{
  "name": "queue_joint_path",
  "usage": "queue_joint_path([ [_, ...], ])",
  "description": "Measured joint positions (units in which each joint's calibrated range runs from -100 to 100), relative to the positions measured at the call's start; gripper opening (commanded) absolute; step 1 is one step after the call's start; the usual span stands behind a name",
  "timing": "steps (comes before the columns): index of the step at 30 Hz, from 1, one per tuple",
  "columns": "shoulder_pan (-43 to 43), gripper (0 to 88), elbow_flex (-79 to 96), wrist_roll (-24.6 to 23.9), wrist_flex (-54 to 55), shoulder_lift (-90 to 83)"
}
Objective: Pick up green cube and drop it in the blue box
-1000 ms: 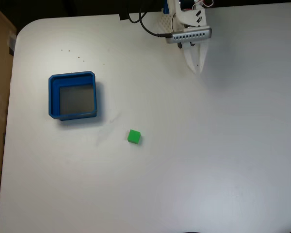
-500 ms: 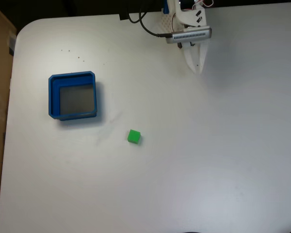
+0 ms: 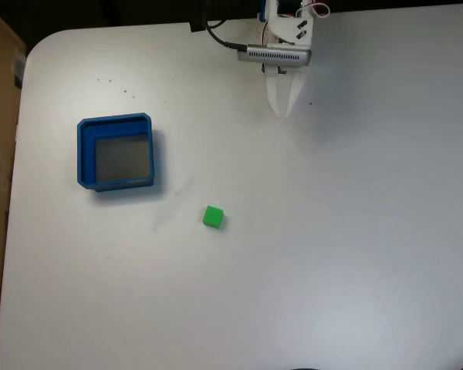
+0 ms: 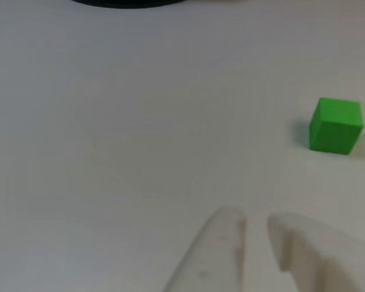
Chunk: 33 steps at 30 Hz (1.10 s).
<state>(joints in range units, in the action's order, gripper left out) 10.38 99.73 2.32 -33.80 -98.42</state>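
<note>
1. In the fixed view my gripper hangs near the top edge of the white tabletop, right of centre, its pale fingers pointing down the picture; the fingers sit close together with only a thin gap between the tips, and they pinch nothing.
2. In the other view my gripper enters from the bottom edge; two whitish fingers stand side by side with a narrow slit between them, above bare tabletop.
3. The cube lies on the tabletop in the fixed view, below and left of my gripper and well apart from it; in the other view the cube sits near the right edge, up and to the right of my fingertips, not touching them.
4. The box rests at the left of the fixed view, open side up, its grey bottom showing; the cube lies outside it, to its lower right and apart from its walls.
5. A dark cable runs along the top edge beside my arm.
</note>
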Motion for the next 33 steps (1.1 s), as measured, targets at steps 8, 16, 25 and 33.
queue_joint_path([
  [8, 6.8, 0.6, 0.0, 0.1, 0.0, 0.0],
  [16, 10.7, 0.6, 0.0, 0.1, 0.0, 0.0],
  [25, 10.8, 0.6, -0.6, 0.0, 0.0, 1.2],
  [33, 10.8, 0.6, -11.5, -0.1, 0.0, 16.6],
])
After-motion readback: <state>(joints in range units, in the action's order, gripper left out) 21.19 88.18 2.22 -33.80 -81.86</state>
